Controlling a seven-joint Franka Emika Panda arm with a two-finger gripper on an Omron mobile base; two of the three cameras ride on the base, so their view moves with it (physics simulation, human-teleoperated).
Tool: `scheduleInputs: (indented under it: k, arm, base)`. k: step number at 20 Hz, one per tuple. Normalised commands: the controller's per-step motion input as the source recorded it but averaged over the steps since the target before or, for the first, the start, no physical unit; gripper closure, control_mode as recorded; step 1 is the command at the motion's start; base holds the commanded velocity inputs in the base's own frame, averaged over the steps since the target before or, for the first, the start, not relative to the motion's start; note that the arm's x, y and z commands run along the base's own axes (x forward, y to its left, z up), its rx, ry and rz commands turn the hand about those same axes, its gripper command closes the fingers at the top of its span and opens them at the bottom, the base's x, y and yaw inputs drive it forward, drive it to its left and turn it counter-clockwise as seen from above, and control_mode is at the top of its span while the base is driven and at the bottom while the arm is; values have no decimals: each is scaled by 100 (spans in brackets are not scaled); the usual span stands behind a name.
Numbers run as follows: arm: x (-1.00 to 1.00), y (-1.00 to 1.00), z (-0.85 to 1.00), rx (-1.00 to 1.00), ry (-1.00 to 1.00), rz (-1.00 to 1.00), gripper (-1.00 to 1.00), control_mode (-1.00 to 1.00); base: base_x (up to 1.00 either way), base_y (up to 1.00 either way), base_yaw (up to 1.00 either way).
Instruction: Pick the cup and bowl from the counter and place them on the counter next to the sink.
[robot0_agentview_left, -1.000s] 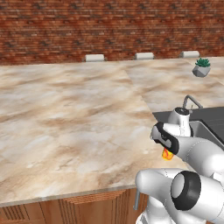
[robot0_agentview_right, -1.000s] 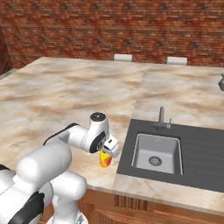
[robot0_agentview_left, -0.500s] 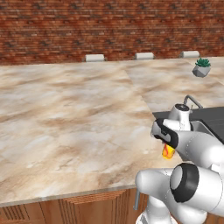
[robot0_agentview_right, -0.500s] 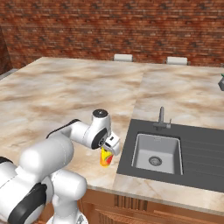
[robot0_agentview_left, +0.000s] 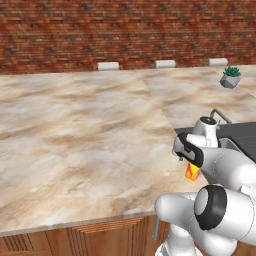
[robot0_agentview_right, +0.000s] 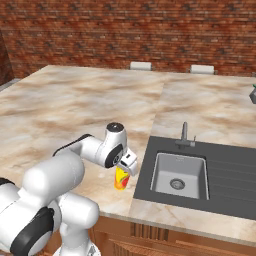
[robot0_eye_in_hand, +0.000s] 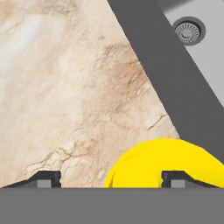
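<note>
The cup (robot0_agentview_right: 120, 178) stands on the bench (robot0_agentview_right: 75, 105) just left of the sink (robot0_agentview_right: 200, 172); the jaws are wide open above it and off to one side, gripping nothing, and should rise straight up.

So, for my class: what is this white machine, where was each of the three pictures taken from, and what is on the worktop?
It is a white robot arm on a wheeled base in a computer-drawn kitchen. Two pictures come from cameras on the base, behind the arm to its left and right. The third looks down from the hand itself. On the marbled counter stands a small yellow cup, right beside the dark sink with its tap. The hand sits just above the cup with its fingers spread wide, one over the cup and the other clear of it, so it does not appear to be gripping it. A potted plant stands farther back.
</note>
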Motion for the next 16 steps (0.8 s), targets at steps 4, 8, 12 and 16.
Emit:
scheduleInputs:
  k: [4, 8, 12, 16]
  arm:
    - [0, 19, 18, 0, -11, 2, -100, -100]
    - [0, 34, 54, -2, -21, 2, -100, -100]
    - [0, 25, 60, 0, -19, 3, -100, -100]
    - [-13, 18, 61, 0, -14, 6, -100, -100]
  base:
    - [0, 0, 0]
    - [0, 0, 0]
    - [0, 0, 0]
    - [0, 0, 0]
